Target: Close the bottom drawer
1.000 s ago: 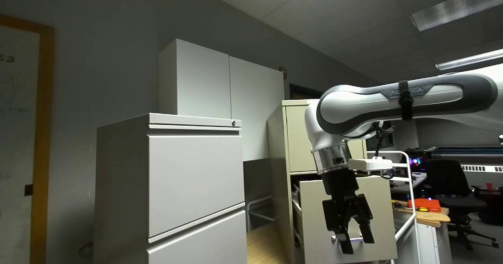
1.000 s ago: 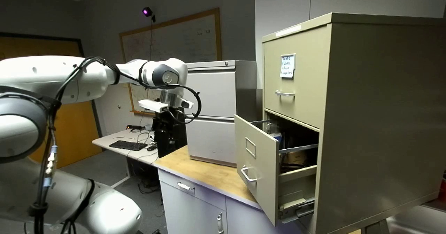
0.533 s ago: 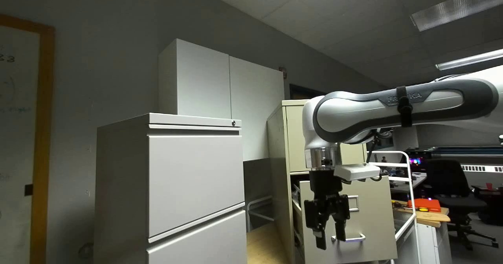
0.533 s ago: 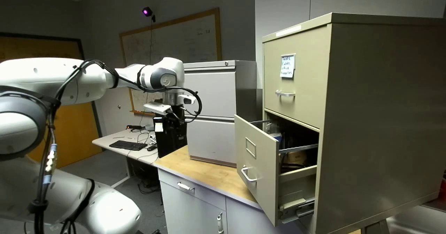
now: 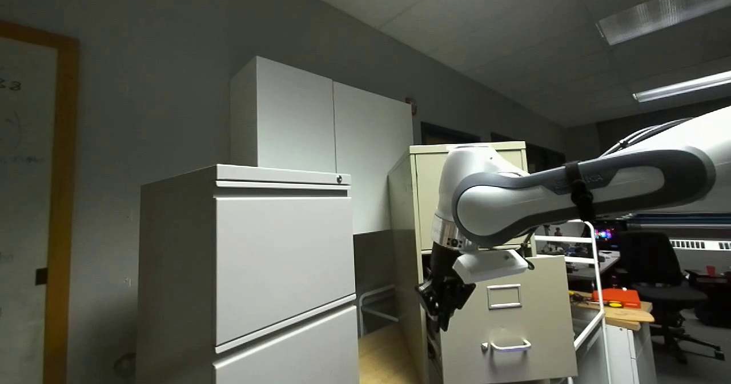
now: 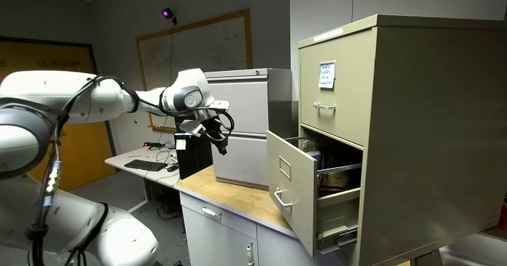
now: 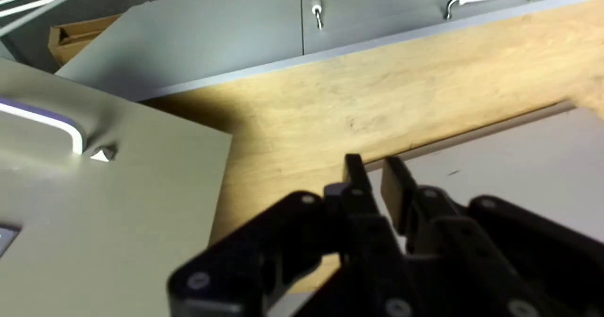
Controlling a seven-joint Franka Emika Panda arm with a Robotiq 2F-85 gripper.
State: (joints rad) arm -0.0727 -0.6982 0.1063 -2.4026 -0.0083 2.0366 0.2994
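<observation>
The bottom drawer (image 6: 299, 208) is the lower drawer of the beige cabinet; it stands pulled out, its contents visible behind the front. Its silver handle (image 5: 511, 347) is on the lower half of that front. My black gripper (image 7: 373, 162) is tilted, its two fingers a narrow gap apart with nothing between them. In an exterior view the gripper (image 5: 441, 322) overlaps the left edge of the drawer front. From another angle the gripper (image 6: 223, 152) hangs short of the drawer, apart from it. The wrist view has the drawer front (image 7: 141, 213) at left, beside the fingers.
A grey two-drawer cabinet (image 6: 241, 159) stands on the wooden counter (image 7: 321, 109) beside the beige one. Below the counter are cupboard doors (image 7: 226, 34) with projecting handles. A white rail frame (image 5: 599, 292) stands to the far side of the drawer. A desk (image 6: 130, 159) lies behind.
My gripper has moved away from in front of the drawer handle toward the drawer's side edge, tilting over. Its jaws have narrowed. The forearm sits lower; the drawer has not moved.
</observation>
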